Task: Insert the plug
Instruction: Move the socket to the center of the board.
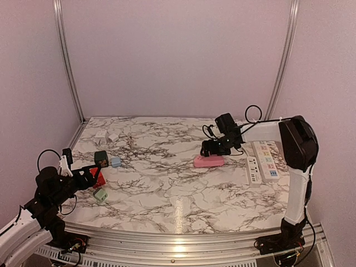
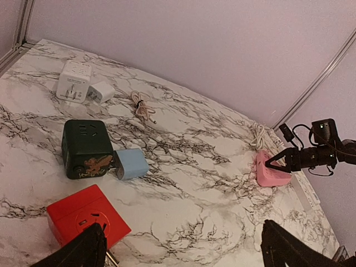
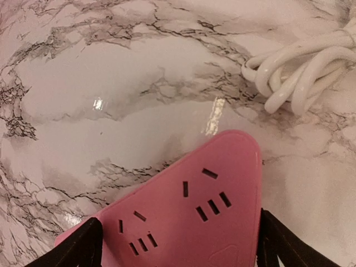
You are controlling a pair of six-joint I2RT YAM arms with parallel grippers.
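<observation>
Slots [image 3: 213,206] pierce the flat, round-cornered pink socket block [image 3: 189,222].

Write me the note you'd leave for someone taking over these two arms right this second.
Left gripper: open, empty, by the red cube on the table's left side.
Right gripper: one finger on each side of the pink power strip; I cannot tell if they touch it.
Things: a light blue plug lies beside the dark green cube, far from the pink power strip.
Done: nothing is plugged in; the strip's visible sockets are empty.
Left: pick up a plug, carry it over and push it into a socket.
</observation>
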